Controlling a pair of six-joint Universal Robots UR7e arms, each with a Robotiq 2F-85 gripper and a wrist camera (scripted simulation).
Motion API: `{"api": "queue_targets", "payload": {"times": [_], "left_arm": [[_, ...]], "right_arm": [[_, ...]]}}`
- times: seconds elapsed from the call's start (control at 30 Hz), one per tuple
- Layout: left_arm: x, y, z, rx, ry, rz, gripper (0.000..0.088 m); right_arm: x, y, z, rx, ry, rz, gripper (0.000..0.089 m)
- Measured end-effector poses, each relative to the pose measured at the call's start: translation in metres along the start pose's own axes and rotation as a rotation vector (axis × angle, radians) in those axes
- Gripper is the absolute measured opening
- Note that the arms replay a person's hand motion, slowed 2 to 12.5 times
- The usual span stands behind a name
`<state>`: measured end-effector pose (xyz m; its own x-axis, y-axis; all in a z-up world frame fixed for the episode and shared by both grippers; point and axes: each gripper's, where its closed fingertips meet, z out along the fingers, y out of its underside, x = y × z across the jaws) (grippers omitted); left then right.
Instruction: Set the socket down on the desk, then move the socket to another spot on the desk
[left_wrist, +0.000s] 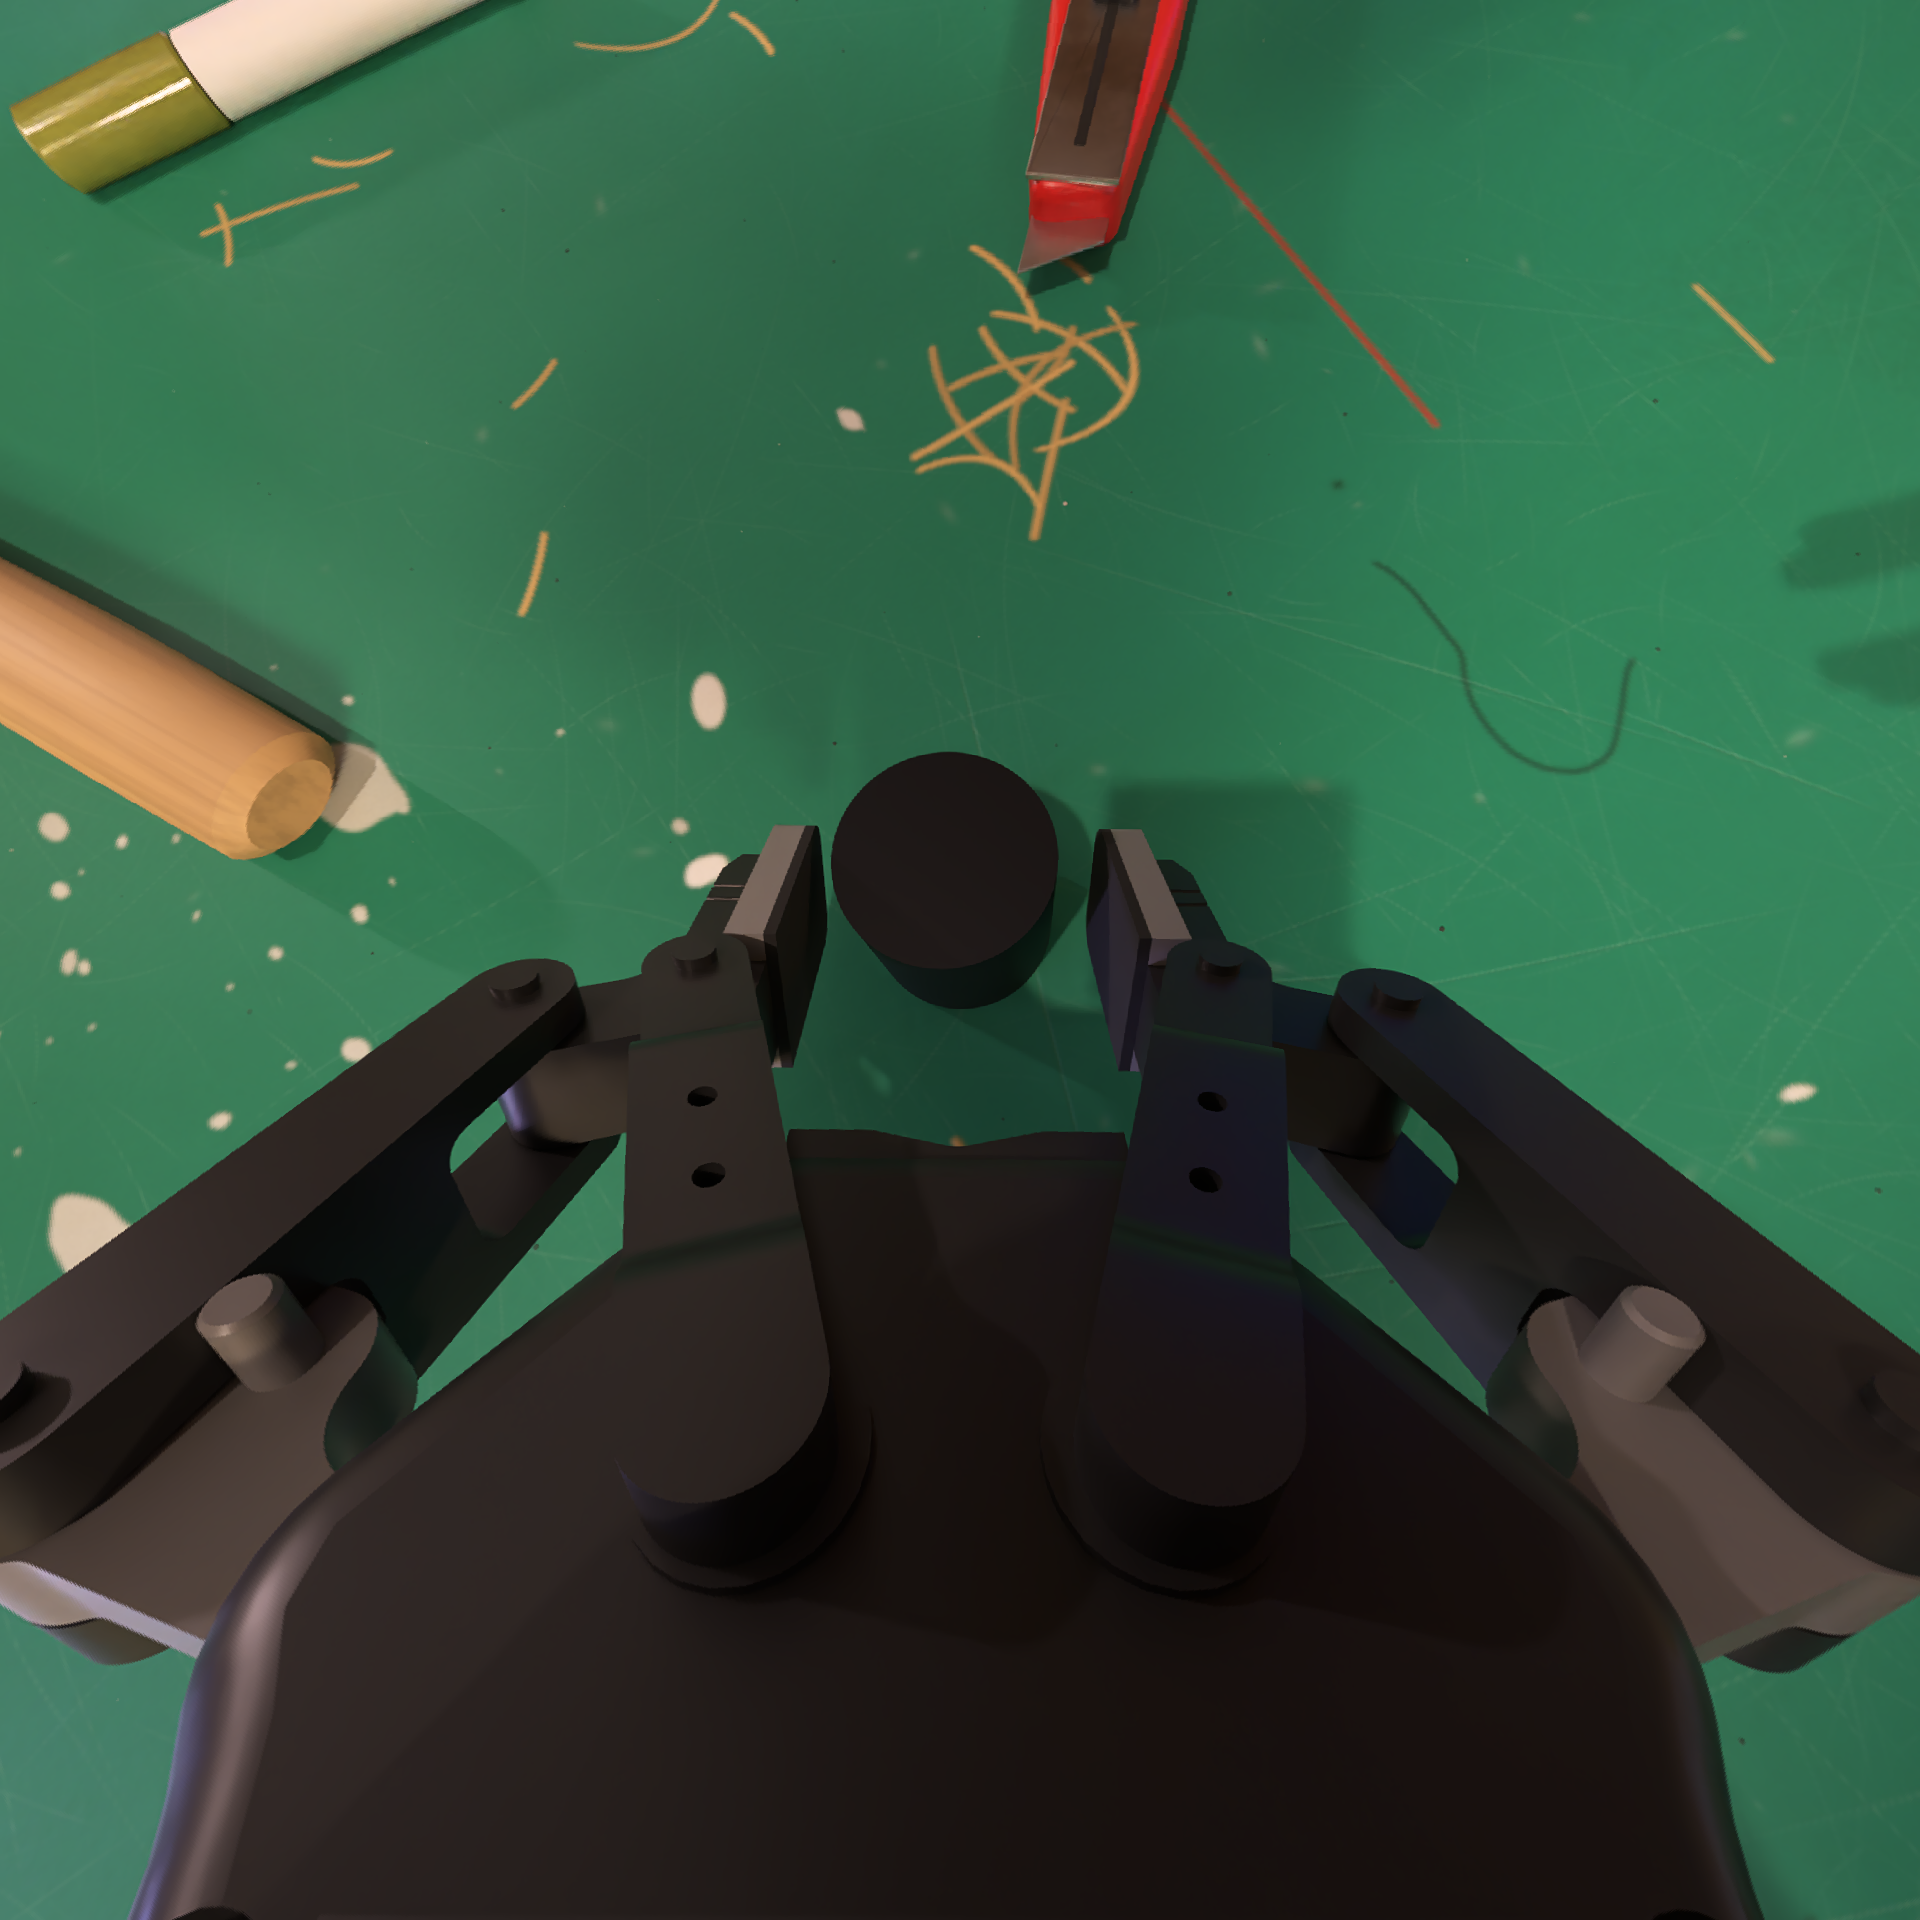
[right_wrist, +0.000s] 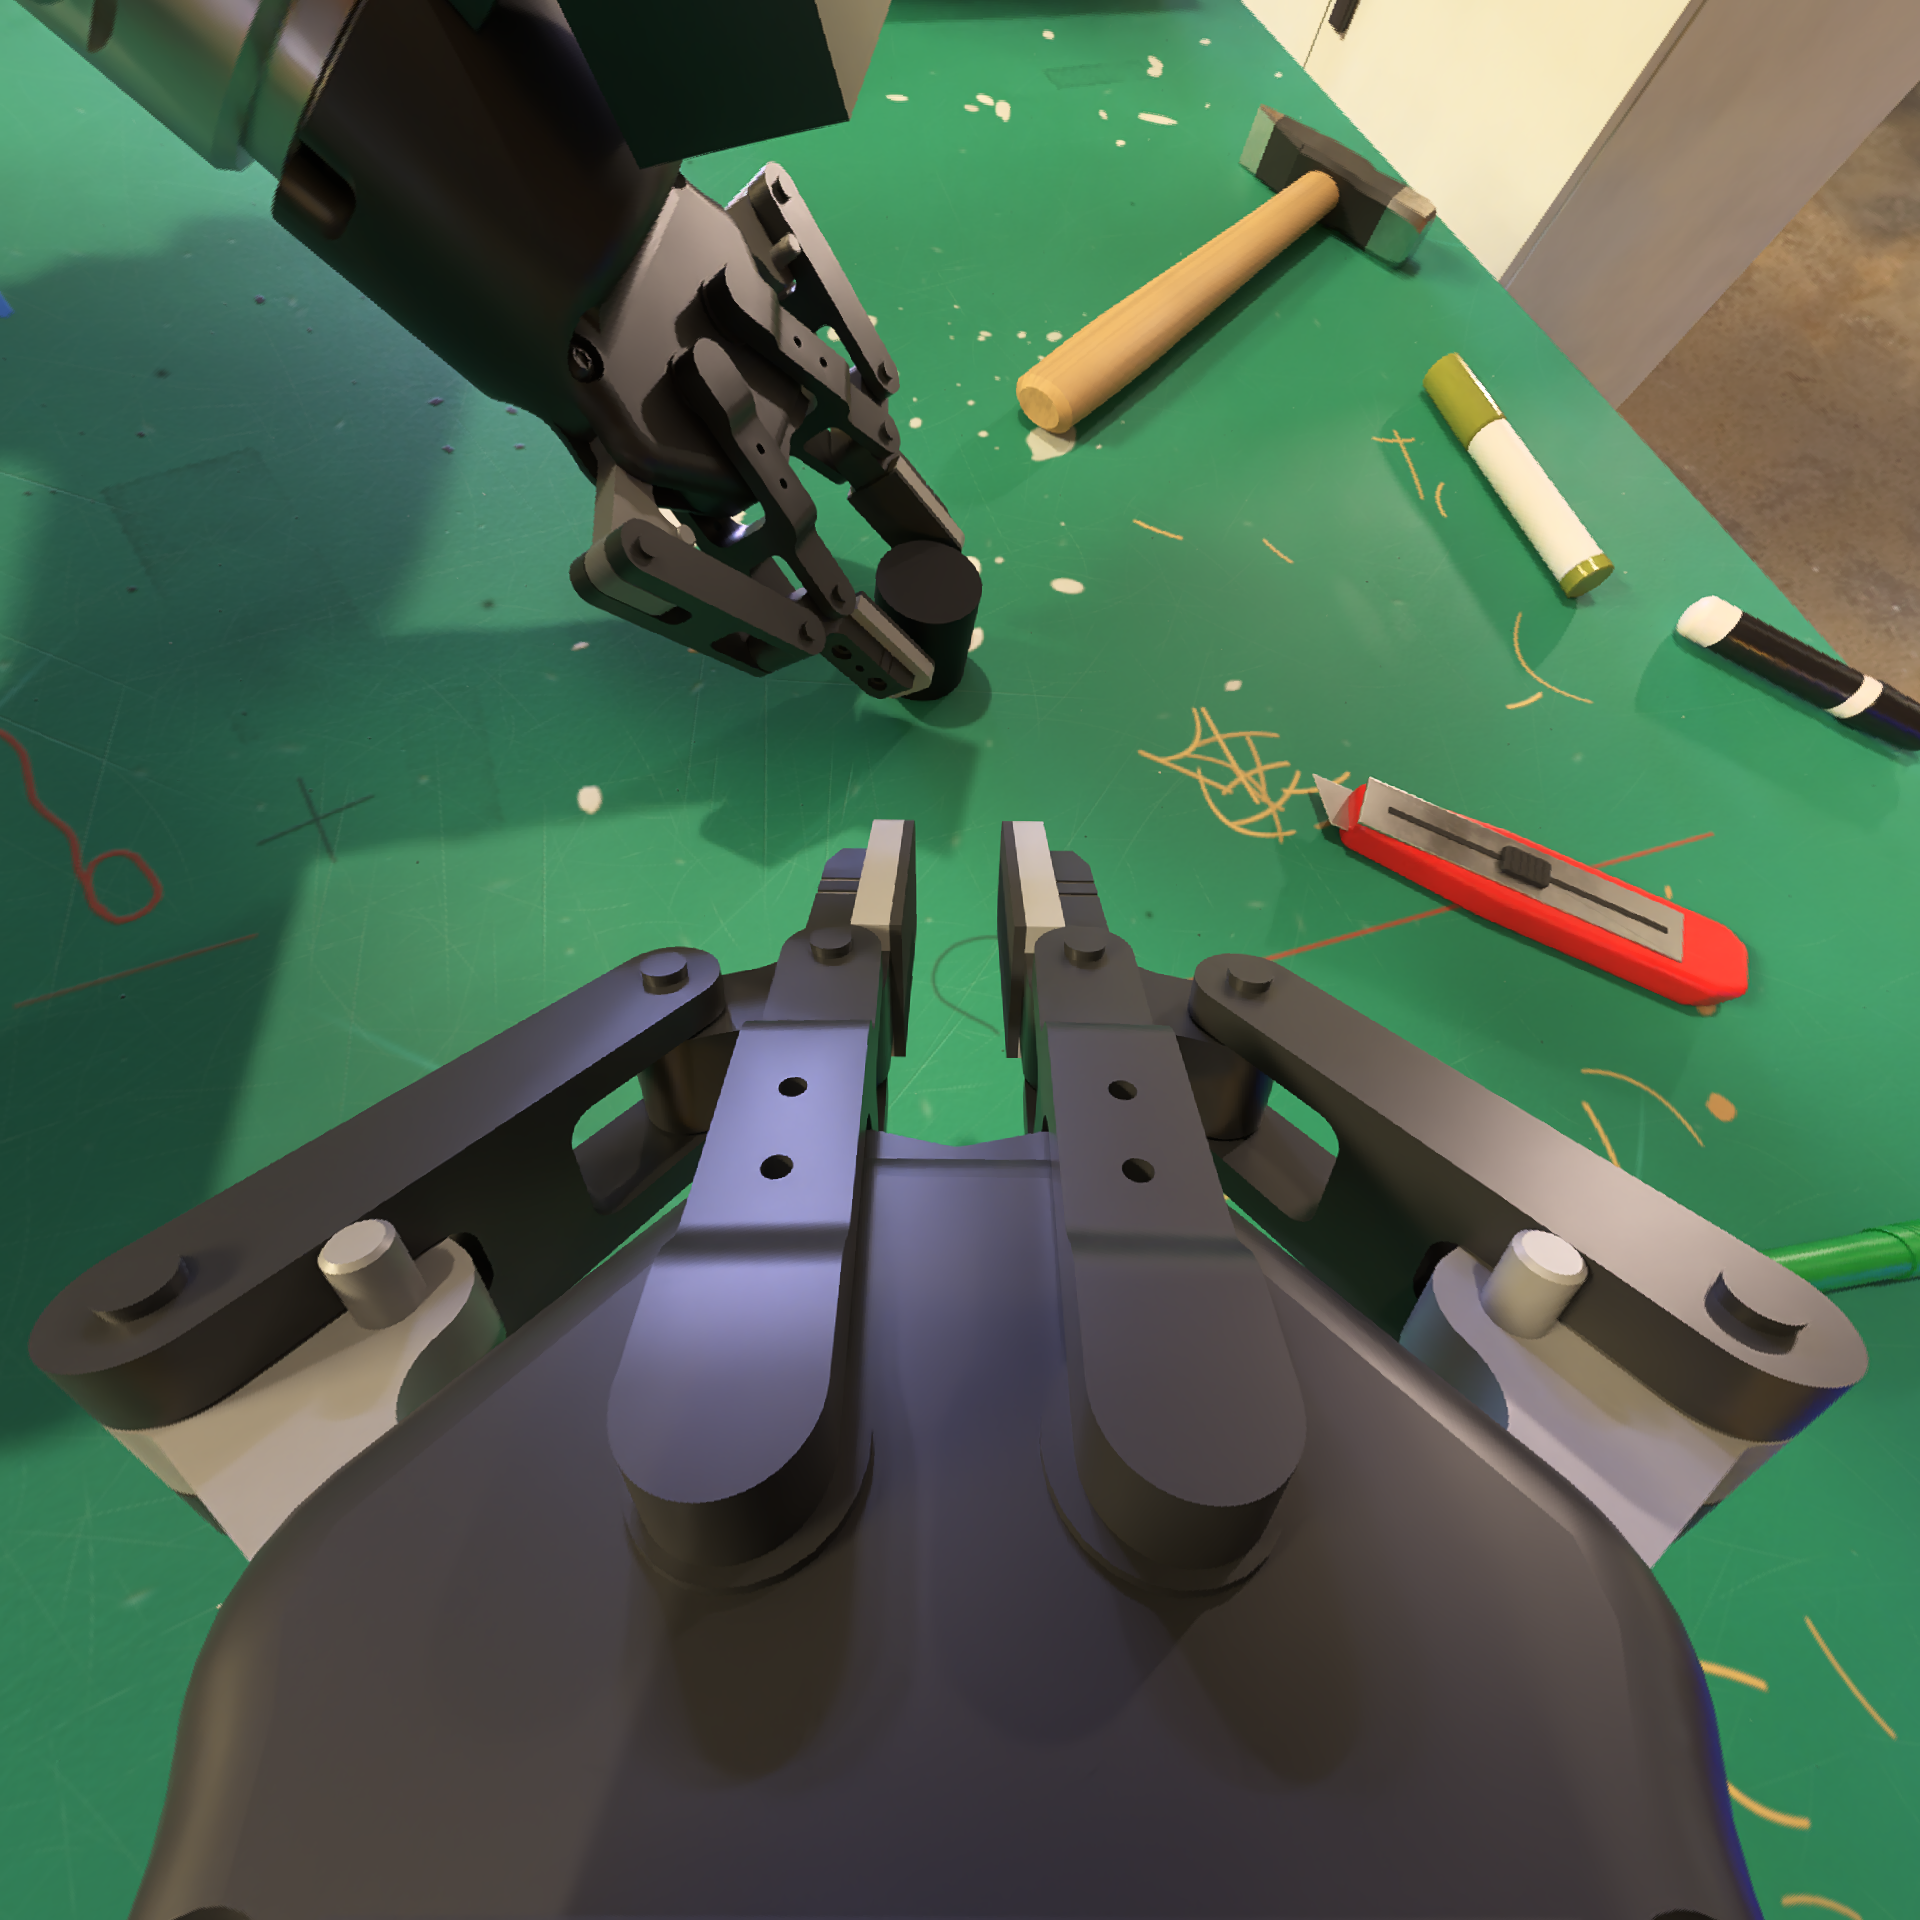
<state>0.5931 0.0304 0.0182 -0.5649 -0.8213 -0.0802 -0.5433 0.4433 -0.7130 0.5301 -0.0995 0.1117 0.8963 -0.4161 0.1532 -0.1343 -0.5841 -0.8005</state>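
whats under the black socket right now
The short black cylindrical socket appears to stand upright on the green desk mat, between the left gripper jaws, with small gaps either side. Its flat top is bare. The mat directly beneath it is covered.

Open desk is seen right of socket in the left wrist view; hammer lies on the other side, knife well above.

— Any writing you can read from where my grippers hang?

— None. I see no letters, numbers or brand marks on anything.

— The markers, the knife?

— The olive-capped marker has a plain white barrel, and the red utility knife shows bare metal. The desk bears only scribbles and paint flecks, nothing legible.
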Motion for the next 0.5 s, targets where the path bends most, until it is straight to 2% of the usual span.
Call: {"api": "queue_targets", "payload": {"times": [0.5], "left_arm": [[-0.0002,-0.0008,0.0005,0.003,0.029,-0.014,0.0382]], "right_arm": [[-0.0007,-0.0001,0.0001,-0.001,-0.002,-0.001,0.0135]]}}
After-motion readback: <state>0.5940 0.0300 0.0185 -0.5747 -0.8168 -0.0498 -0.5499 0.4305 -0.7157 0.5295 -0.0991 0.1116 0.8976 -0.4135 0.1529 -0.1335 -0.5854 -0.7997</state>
